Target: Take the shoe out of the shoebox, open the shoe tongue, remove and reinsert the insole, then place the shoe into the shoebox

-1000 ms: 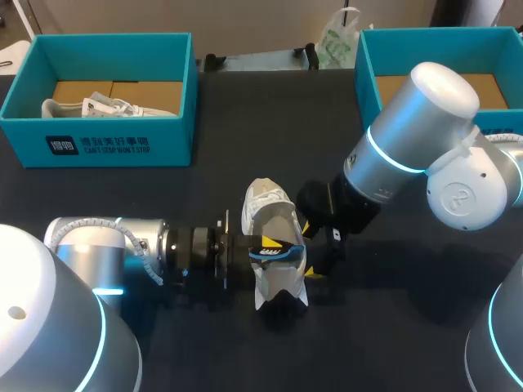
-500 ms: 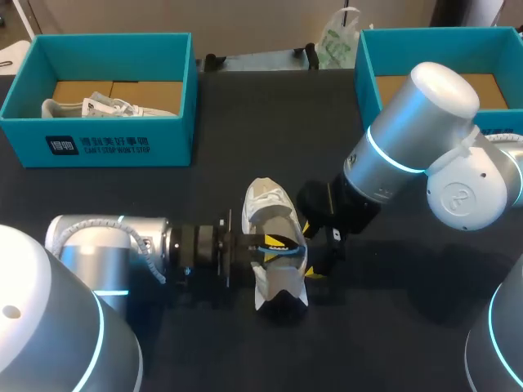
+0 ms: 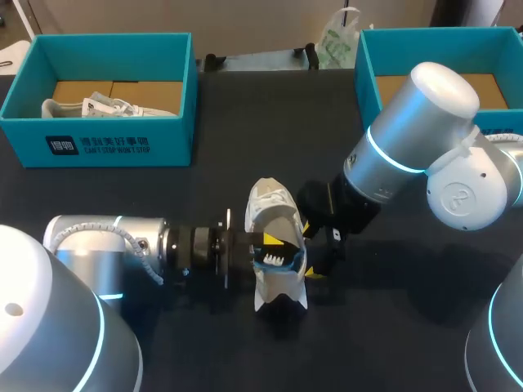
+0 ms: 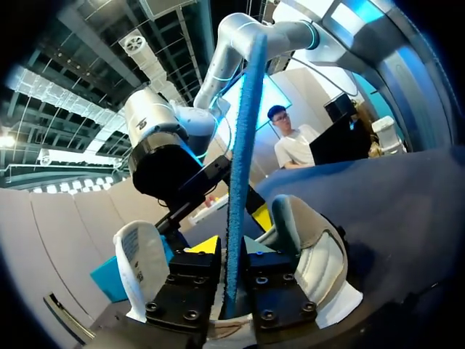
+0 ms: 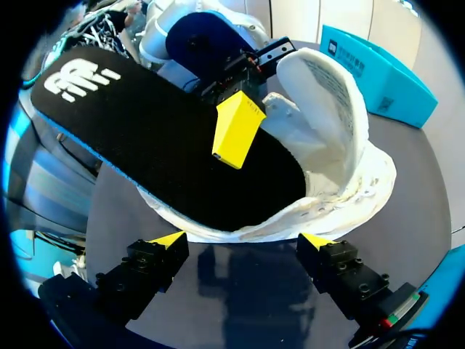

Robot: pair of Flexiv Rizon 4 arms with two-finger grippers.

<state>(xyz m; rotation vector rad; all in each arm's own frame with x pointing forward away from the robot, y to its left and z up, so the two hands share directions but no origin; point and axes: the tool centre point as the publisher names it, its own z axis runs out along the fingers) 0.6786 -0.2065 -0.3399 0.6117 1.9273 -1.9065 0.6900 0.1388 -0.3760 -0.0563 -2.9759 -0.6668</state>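
Changed: insole has rolled in your left gripper and now shows the same dark face with its white logo at a different angle; shoe has nudged slightly. Right arm has not moved.

Left gripper: pinching the insole edge-on, reaching in from the shoe's left flank.

Right gripper: fingers spread, just beside the shoe's right flank, holding nothing.

Shoe: mid-table between both grippers, well apart from the left shoebox and right shoebox. Long axis runs away from you; tongue is folded toward the far end and the heel is nearest you, by my reading.

Insole: long axis steep, lower end inside the shoe. Your left arm governs the coming move.
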